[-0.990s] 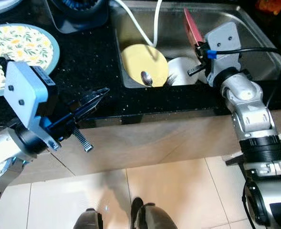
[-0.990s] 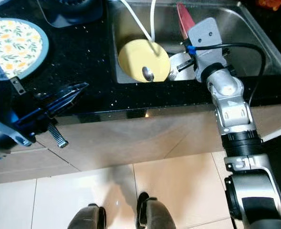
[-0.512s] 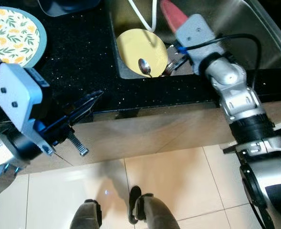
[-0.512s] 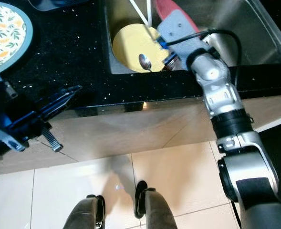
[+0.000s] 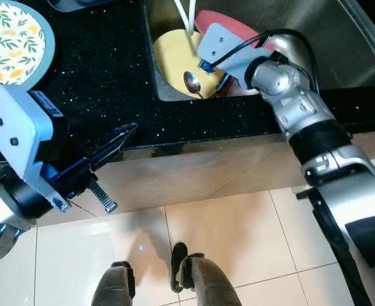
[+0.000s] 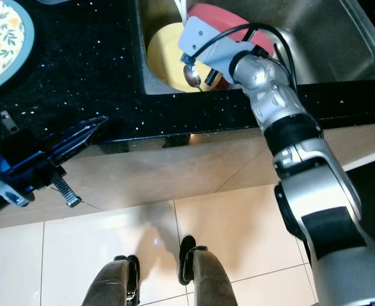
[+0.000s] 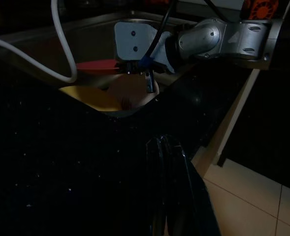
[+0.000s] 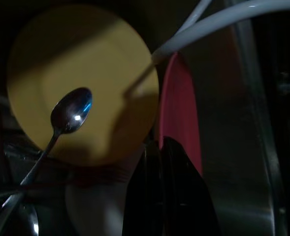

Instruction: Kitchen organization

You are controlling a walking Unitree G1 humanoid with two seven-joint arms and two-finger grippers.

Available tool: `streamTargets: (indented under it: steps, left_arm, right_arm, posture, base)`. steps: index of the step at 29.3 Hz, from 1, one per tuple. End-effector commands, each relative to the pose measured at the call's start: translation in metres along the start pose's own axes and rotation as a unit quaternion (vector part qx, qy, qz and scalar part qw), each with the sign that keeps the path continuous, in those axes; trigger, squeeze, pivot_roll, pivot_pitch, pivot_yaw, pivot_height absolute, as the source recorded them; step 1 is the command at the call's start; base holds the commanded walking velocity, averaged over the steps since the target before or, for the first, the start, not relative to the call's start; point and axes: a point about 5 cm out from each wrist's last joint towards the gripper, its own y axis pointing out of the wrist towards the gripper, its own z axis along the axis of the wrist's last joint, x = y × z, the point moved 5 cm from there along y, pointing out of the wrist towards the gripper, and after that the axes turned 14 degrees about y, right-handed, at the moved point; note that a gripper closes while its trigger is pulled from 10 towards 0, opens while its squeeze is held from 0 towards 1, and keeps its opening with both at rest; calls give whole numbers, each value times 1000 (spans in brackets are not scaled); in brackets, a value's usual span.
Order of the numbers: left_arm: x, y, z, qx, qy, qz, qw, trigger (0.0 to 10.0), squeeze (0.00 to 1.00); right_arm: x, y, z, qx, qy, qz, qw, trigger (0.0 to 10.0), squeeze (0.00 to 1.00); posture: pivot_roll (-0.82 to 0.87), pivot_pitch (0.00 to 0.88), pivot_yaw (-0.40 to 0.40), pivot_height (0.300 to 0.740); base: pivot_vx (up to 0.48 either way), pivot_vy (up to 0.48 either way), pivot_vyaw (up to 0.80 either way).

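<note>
A yellow plate [image 5: 177,57] leans in the steel sink [image 5: 340,44] with a spoon [image 5: 192,83] resting against it. Beside it my right gripper holds a red plate [image 5: 235,22], and a pale bowl [image 7: 130,91] sits below both. My right arm reaches into the sink. My right gripper [image 8: 163,145] is shut on the edge of the red plate [image 8: 179,108], beside the yellow plate [image 8: 80,78]. My left gripper [image 5: 127,132] is shut and empty, hovering over the front edge of the black counter [image 5: 104,70].
A flowered plate [image 5: 9,38] lies on the counter at the far left. A white hose [image 5: 186,9] hangs into the sink over the yellow plate. Below the counter run a beige cabinet front [image 5: 206,172] and a tiled floor [image 5: 238,248].
My right gripper has swung left inside the sink, from beside the bowl to the yellow plate. The head view has shifted. My left gripper has stayed by the counter edge.
</note>
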Motion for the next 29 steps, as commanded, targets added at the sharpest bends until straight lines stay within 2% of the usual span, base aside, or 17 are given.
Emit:
streamTargets:
  steps: [1,2,3,5,9,13,15,17,18,19,20,22,25,26,27,28,29]
  left_arm:
    - [7,-1,4,-5,8,-19,1000,10000,0]
    - [7,-1,4,-6,8,-19,1000,10000,0]
    - [7,0,4,-6,8,-19,1000,10000,0]
    - [7,0,5,-5,8,-19,1000,10000,0]
    - [6,0,5,-5,9,-18,1000,10000,0]
    - [6,1,5,-5,11,-18,1000,10000,0]
    - [4,2,5,-2,12,-17,1000,10000,0]
    - [4,2,5,-2,12,-17,1000,10000,0]
    - [4,3,6,0,13,-17,1000,10000,0]
    - [3,3,7,1,14,-17,1000,10000,0]
    - [2,4,7,3,15,-16,1000,10000,0]
    - [1,4,7,5,15,-16,1000,10000,0]
    - [1,5,7,7,16,-16,1000,10000,0]
    - [0,6,7,11,17,-16,1000,10000,0]
    - [0,6,7,11,17,-16,1000,10000,0]
    - [-1,7,7,16,20,-15,1000,10000,0]
    - [-2,8,7,18,21,-13,1000,10000,0]
  right_arm:
    - [-3,2,-1,-11,-27,14,999,2863,0]
    - [1,3,0,-19,-38,17,999,9490,0]
    - [5,3,0,-24,-41,14,999,10000,976]
    - [10,3,1,-27,-40,12,999,10000,1000]
    - [13,3,1,-29,-40,11,999,10000,1000]
    - [27,1,10,-6,-12,-11,1000,10000,1000]
    - [36,-2,18,18,28,-16,999,10000,1000]
    - [36,-2,18,18,28,-16,999,10000,1000]
    - [40,-4,26,42,65,-7,997,10000,957]
    - [44,-7,31,62,93,2,994,10000,576]
    - [47,-11,36,85,129,15,988,10000,0]
    - [53,-18,42,121,171,33,977,10000,0]
    - [57,-22,43,139,198,34,970,10000,0]
    - [62,-30,43,174,249,41,952,10000,0]
    - [62,-30,43,174,249,41,952,10000,0]
    - [63,-40,44,215,305,56,926,10000,0]
    - [63,-44,43,232,331,60,912,10000,0]
  posture:
    - [164,427,-113,740]
    - [165,423,-113,740]
    - [166,422,-112,740]
    - [167,420,-113,740]
    - [169,415,-112,740]
    - [172,402,-107,740]
    - [176,394,-104,740]
    - [176,394,-104,740]
    - [177,386,-104,740]
    - [177,384,-104,740]
    - [179,372,-102,740]
    - [180,363,-101,740]
    - [180,352,-102,740]
    - [188,329,-103,740]
    - [188,329,-103,740]
    - [194,320,-102,740]
    - [198,311,-100,740]
  base:
    - [0,0,0]
    - [0,0,0]
    - [0,0,0]
    - [0,0,0]
    - [0,0,0]
    - [0,0,0]
    - [0,0,0]
    - [0,0,0]
    - [0,0,0]
    - [0,0,0]
    - [0,0,0]
    - [0,0,0]
    - [0,0,0]
    - [0,0,0]
    - [0,0,0]
    - [0,0,0]
    - [0,0,0]
